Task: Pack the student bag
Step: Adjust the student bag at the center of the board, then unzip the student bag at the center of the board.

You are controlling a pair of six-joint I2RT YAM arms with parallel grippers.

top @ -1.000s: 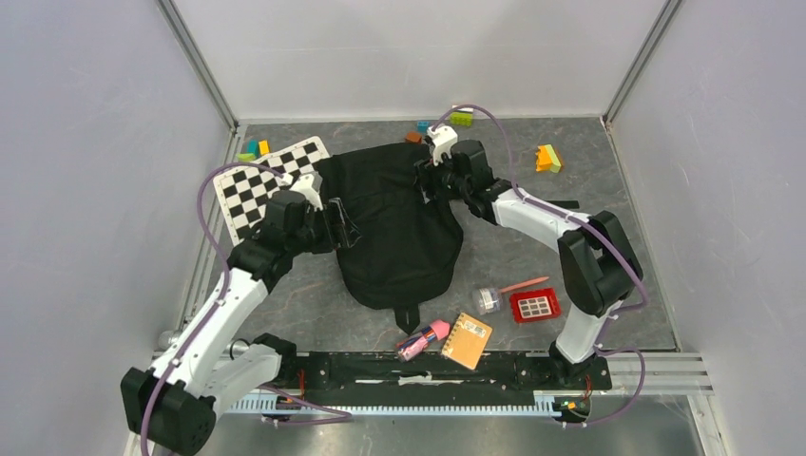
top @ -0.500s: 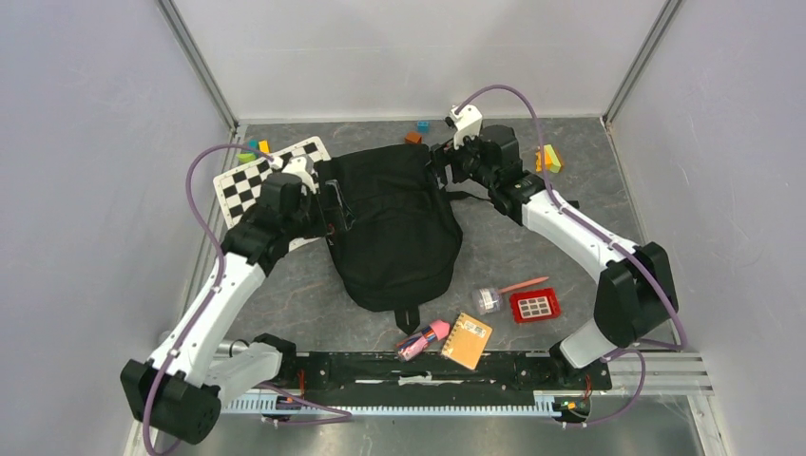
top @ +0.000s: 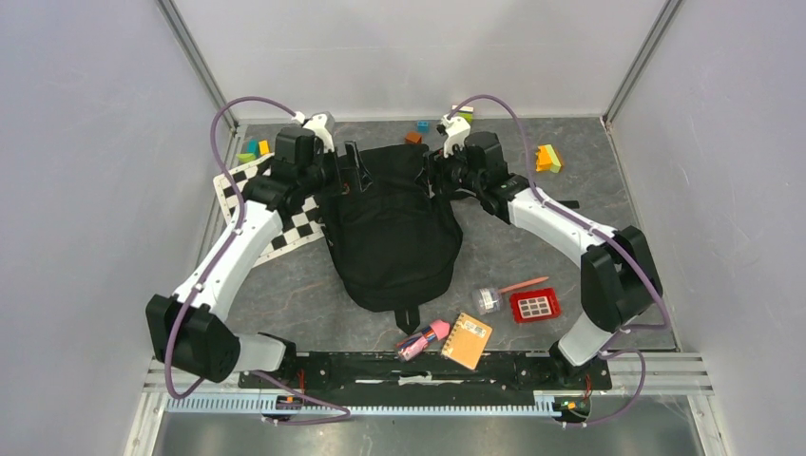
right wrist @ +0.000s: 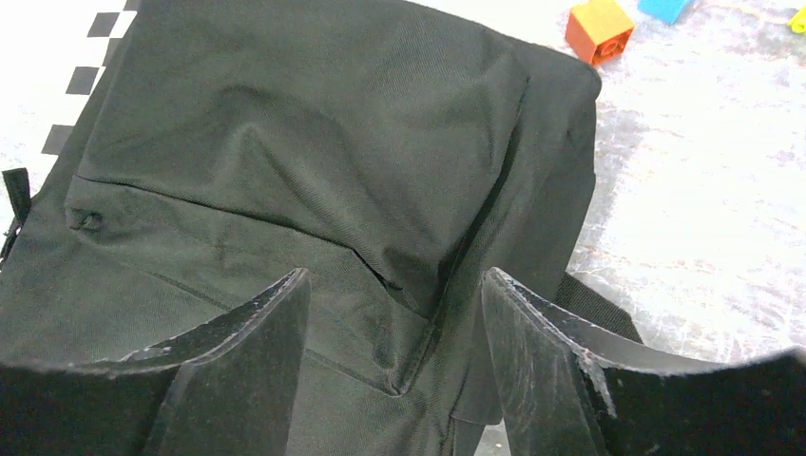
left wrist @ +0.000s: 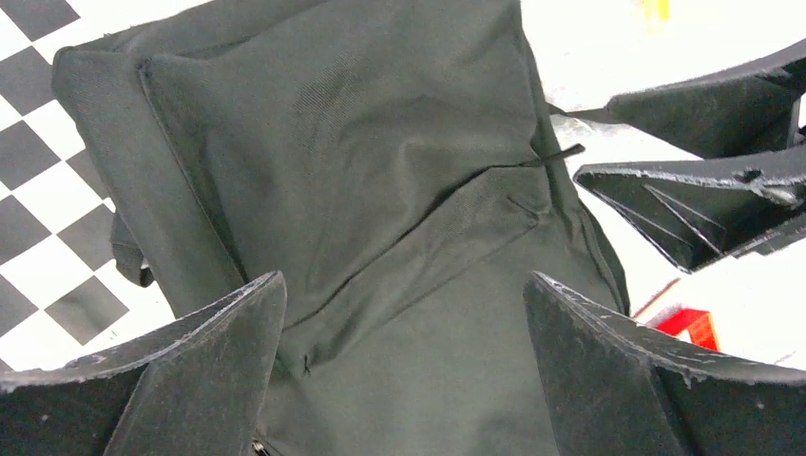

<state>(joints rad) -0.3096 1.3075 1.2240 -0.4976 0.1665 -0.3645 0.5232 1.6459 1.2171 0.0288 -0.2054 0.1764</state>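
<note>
The left arm [top: 228,256] rises from its base along the left side of the student bag [top: 394,237], elbow bent outward, wrist beside the bag's far left corner. The left claw [top: 348,174] points inward over that corner, jaws spread wide with nothing between them. The right arm [top: 561,223] mirrors it on the bag's right side. The right claw [top: 434,174] faces the far right corner, jaws apart above the fabric, gripping nothing.

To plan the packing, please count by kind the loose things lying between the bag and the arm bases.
Orange notebook: 1
Red gridded case: 1
Clear round container: 1
Thin pink stick: 1
Pink bundle: 1
Total: 5
</note>
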